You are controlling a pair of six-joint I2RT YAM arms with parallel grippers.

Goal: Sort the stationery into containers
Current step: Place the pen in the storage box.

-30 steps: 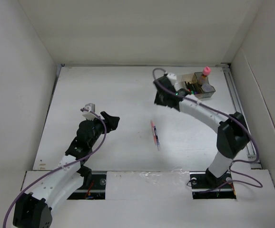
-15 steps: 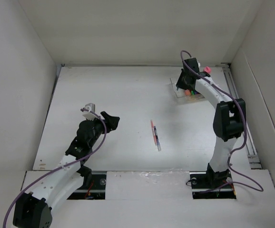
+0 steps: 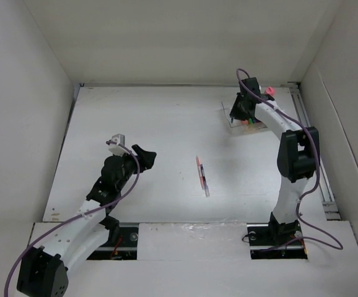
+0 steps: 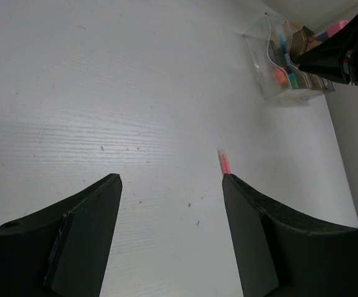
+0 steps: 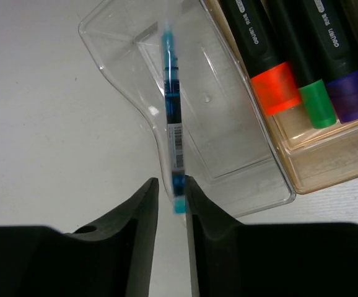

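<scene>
Your right gripper hangs over the small transparent plastic organiser of joined box compartments, with a thin blue pen between its black fingers. The near end of the pen sits between the fingertips, and its body reaches forward from them into the clear compartment. The jaws are narrow around the pen, but a thin pale line shows beside it on one side, so you cannot tell if they grip it or only frame it.

To one side of the pen, in the amber compartment, lie three stubby black highlighters, banded orange, green and purple.

Your left gripper is open and holds nothing; only the white table shows between its fingers. A thin pink pen lies on the table ahead of the fingers, apart from them.
</scene>
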